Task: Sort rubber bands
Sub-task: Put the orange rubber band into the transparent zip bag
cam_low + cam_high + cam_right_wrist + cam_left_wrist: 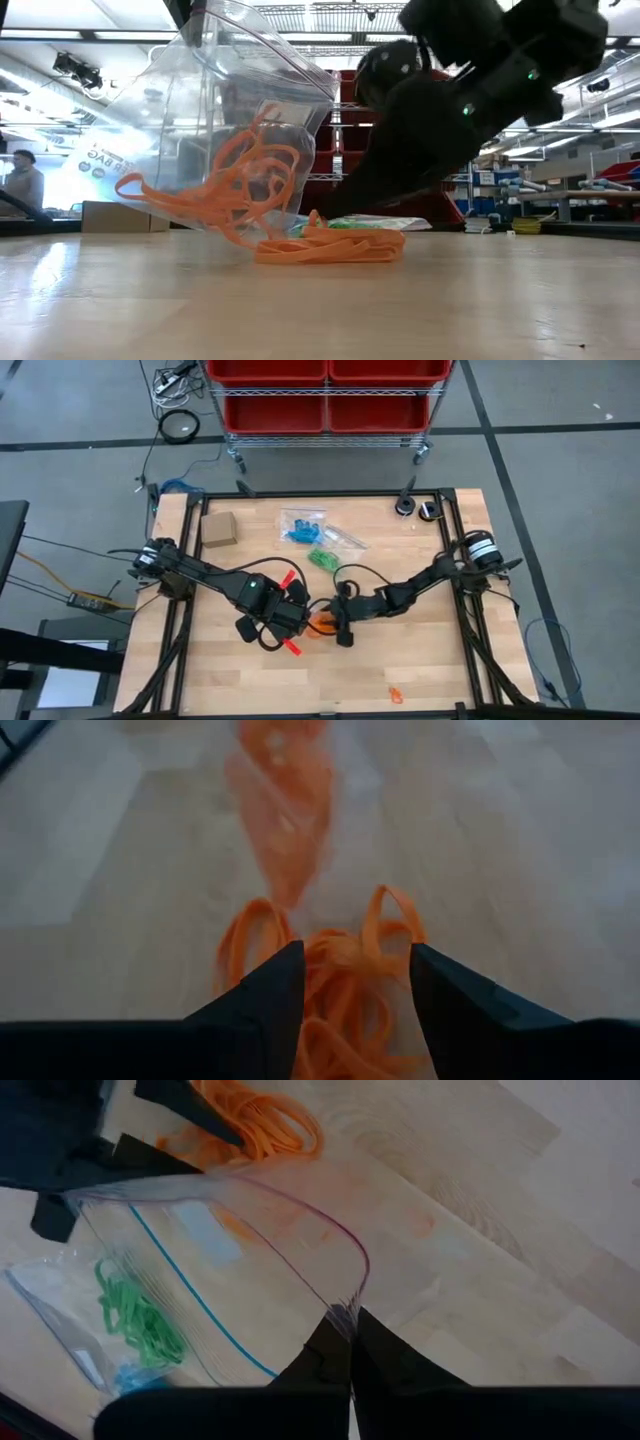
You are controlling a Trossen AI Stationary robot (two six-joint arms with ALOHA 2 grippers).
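Orange bands heaped mid-frame between the parted right claw – left claw clamped on bag rim – likely to spill strays if nipped unevenly.

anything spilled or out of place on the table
Yes. One orange band lies alone near the table's front edge, far from the orange pile at the middle. That pile sits half out of the clear bag held up by the shut left gripper; the right gripper straddles it, open.
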